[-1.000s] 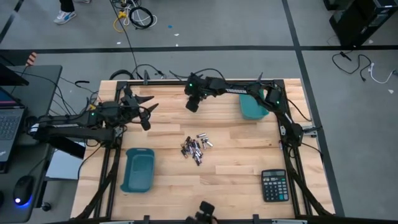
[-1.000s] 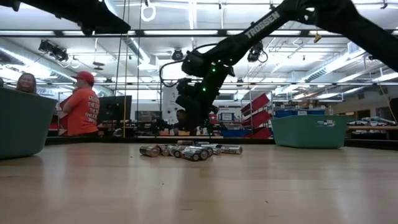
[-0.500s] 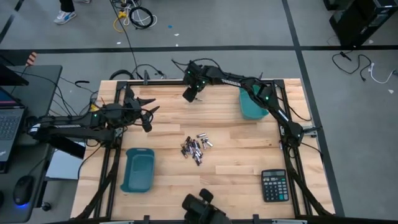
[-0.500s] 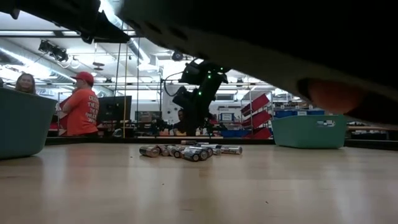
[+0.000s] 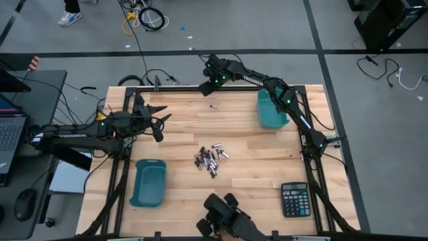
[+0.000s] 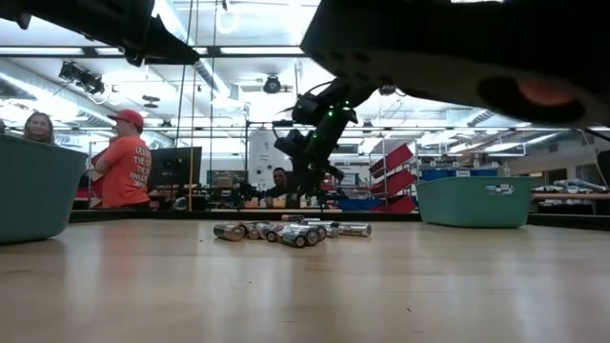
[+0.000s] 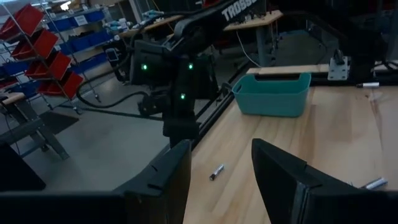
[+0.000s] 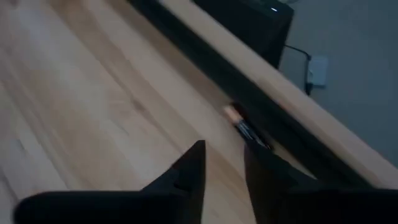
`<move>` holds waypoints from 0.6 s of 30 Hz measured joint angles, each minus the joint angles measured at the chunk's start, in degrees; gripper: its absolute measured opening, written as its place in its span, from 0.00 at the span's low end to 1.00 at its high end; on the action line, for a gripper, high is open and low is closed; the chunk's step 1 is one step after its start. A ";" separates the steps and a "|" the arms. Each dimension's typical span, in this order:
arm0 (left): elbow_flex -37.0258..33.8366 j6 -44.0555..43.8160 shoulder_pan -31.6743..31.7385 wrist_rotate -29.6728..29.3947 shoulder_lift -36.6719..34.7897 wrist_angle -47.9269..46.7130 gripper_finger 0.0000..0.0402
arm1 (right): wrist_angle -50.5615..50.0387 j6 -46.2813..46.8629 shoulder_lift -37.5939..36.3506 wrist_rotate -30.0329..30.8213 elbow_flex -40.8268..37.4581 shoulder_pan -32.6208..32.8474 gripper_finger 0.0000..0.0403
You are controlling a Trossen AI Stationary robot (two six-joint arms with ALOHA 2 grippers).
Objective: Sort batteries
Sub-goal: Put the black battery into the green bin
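The batteries [image 5: 210, 159] lie in a small heap on the wood at the table's middle, and show as a row [image 6: 291, 231] in the low view. One lone battery [image 5: 213, 106] [image 7: 216, 172] lies apart, toward the far edge. My right gripper [image 5: 209, 84] [image 8: 224, 149] hovers over the far edge, slanting down, open by a narrow gap with nothing in it. My left gripper [image 5: 159, 122] [image 7: 221, 155] hangs open at the table's left, clear of everything.
One teal bin [image 5: 148, 182] stands near left, another [image 5: 271, 110] far right. A black calculator [image 5: 295, 199] lies near right. A small dark stick with a coppery end [image 8: 239, 124] lies by the black far rail. A dark thing [image 5: 224, 217] juts over the near edge.
My right gripper has gone from over the table's far middle to the far edge, rising a little and rolling about its own axis. A lone battery now lies on the wood where none showed before. The dark thing at the near edge has come into the low view.
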 joint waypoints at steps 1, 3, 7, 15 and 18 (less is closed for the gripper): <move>0.00 0.20 0.00 0.00 0.00 0.60 0.42 | -0.13 0.39 0.00 -0.03 0.00 -0.35 0.15; 0.00 1.29 0.00 0.01 -0.02 1.59 0.42 | -0.06 0.51 0.00 -0.42 0.00 -1.12 0.05; 0.00 2.04 0.00 0.89 -0.02 3.23 0.42 | 0.30 2.23 0.11 -0.90 0.07 -2.17 0.03; 0.00 2.36 0.00 1.05 -0.02 3.70 0.42 | 1.04 5.45 0.33 -1.50 0.07 -2.23 0.00; 0.00 2.35 0.00 1.05 -0.01 3.66 0.42 | 1.13 7.78 0.33 -1.17 0.07 -2.06 0.00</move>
